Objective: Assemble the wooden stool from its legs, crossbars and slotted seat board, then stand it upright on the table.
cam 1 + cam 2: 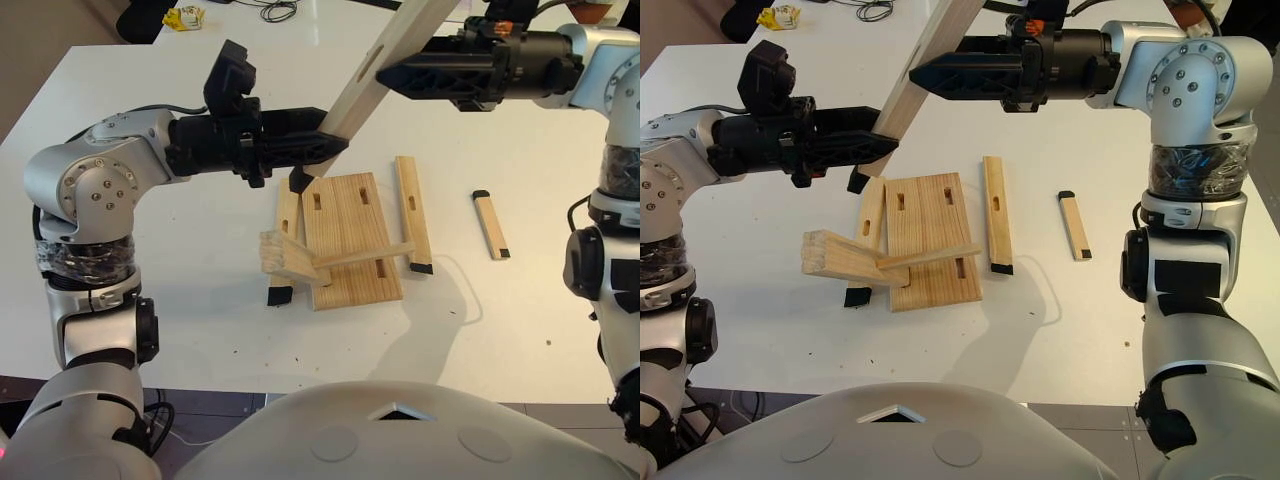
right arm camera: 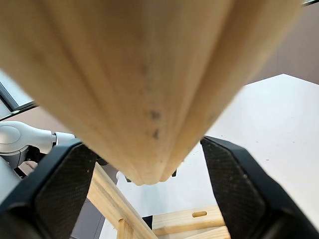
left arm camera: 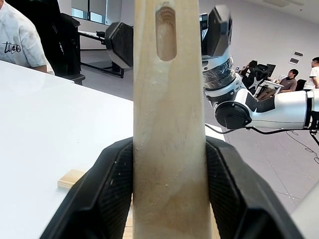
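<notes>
Only my left tool (image 1: 333, 146) clamps the wooden leg (image 1: 352, 108), likely stiff, light and smooth, so I grip its flat faces.

Office-like lab: white table (image 1: 130, 100), cables (image 1: 278, 10), windows (image 3: 94, 10), office chair (image 3: 258, 75) behind.

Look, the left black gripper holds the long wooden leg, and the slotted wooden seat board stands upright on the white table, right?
No. The slotted wooden seat board lies flat on the white table, as the left eye view shows. The left gripper does hold the long wooden leg.
</notes>
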